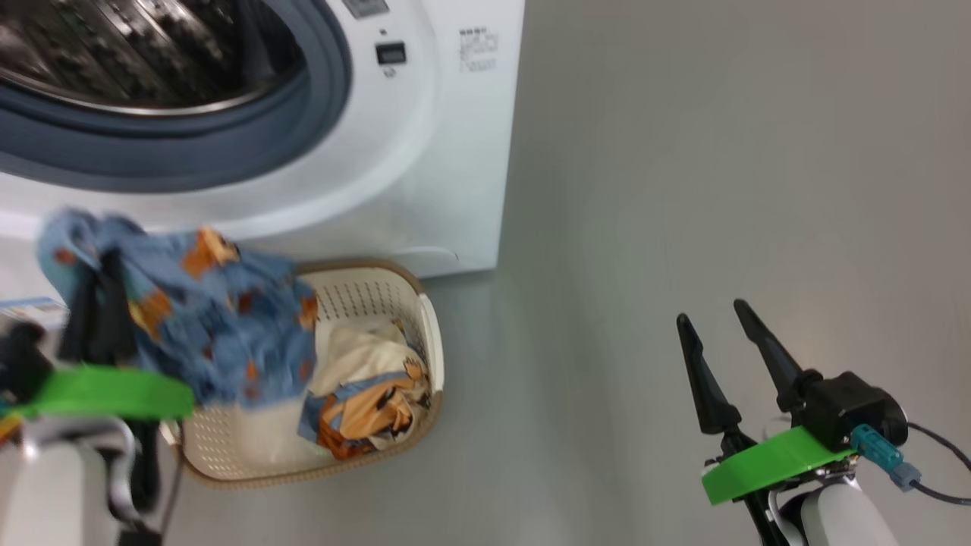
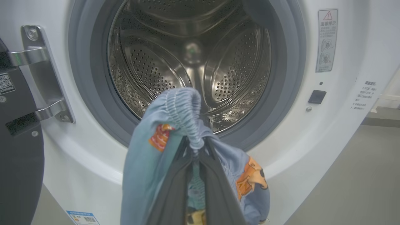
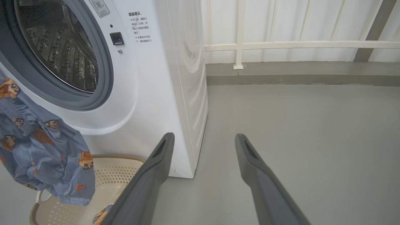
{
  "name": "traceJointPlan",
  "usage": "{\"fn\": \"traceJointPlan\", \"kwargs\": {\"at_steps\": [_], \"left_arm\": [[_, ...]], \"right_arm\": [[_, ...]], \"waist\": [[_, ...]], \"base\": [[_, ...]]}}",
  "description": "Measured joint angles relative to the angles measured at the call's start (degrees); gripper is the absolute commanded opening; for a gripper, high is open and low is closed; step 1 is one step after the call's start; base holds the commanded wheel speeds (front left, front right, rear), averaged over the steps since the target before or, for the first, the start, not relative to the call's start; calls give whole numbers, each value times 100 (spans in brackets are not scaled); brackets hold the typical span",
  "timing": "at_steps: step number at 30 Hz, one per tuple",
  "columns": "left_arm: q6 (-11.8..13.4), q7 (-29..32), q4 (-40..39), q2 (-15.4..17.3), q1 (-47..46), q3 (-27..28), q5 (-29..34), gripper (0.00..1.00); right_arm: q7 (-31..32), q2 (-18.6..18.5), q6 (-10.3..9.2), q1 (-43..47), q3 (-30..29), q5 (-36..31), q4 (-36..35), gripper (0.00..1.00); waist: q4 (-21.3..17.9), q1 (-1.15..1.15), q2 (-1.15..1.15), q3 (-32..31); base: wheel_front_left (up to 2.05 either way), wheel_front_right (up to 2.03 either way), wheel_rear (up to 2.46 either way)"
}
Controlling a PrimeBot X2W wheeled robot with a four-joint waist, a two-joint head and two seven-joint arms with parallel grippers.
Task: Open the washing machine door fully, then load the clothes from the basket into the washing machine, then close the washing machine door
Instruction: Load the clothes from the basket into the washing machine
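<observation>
Head view, far left: left gripper [image 1: 97, 297], blurred, fingers closed on the blue garment [image 1: 227, 334]. The cloth hangs in a loose bunch above the left end of the basket [image 1: 362, 294], clear of its rim. In the basket lie a cream garment [image 1: 364, 353] and an orange-tan printed one [image 1: 372, 413]. The basket sits on the floor [image 1: 683, 189], close against the front of the washing machine [image 1: 425, 152]. Far right: right gripper [image 1: 711, 312], fingers apart and holding nothing, well away from both the basket and the machine.

Left wrist view, left edge: door [image 2: 18, 156] swung back on its hinge [image 2: 40, 72], dark inner face showing. It looks fully open, though its far edge is out of frame. Centre: gasket [image 2: 93, 103] ringing the drum [image 2: 175, 56], with no clothes seen in the part visible. The blue garment's elastic waistband is pinched at the fingertips and sits in front of the lower half of the opening, short of the gasket.

Step in hand, as I judge it: loading, first garment of three, door step done.

Next move calls for carrying the left gripper forward through the opening, high enough that the hanging cloth clears the lower gasket lip. Release should come well inside the drum, or the trailing part may drape over the gasket and catch when the door shuts. After that, two more picks from the basket.
</observation>
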Motion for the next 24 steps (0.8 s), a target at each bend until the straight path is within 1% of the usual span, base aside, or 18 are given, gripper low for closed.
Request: {"fn": "traceJointPlan", "kwargs": {"at_steps": [5, 9, 13, 19, 23, 24], "left_arm": [[0, -41, 193, 322, -804, -78, -93, 0], [0, -42, 501, 615, -1471, -109, -131, 0], [0, -42, 942, 995, -2239, -147, -191, 0], [0, -12, 1691, 1599, -3335, -456, -312, 0], [0, 172, 2149, 2018, -4084, -671, -441, 0], [0, 172, 2149, 2018, -4084, -671, -441, 0]], "right_arm": [[0, -1, 0, -175, 49, 1, -86, 100], [0, -1, 0, -330, 87, 66, -160, 100], [0, -1, 0, -448, 136, 199, -213, 100], [0, 0, 0, -595, 216, 396, -287, 100], [0, 0, 0, -742, 270, 542, -361, 100], [0, 0, 0, -742, 270, 542, -361, 100]], "waist": [[-134, 0, 0, 446], [-275, 0, 0, 816], [-435, 0, 0, 1181], [-699, 0, 0, 1706], [-875, 0, 0, 2042], [-875, 0, 0, 2042]], "base": [[0, 0, 0], [0, 0, 0], [0, 0, 0], [0, 0, 0], [0, 0, 0], [0, 0, 0]]}}
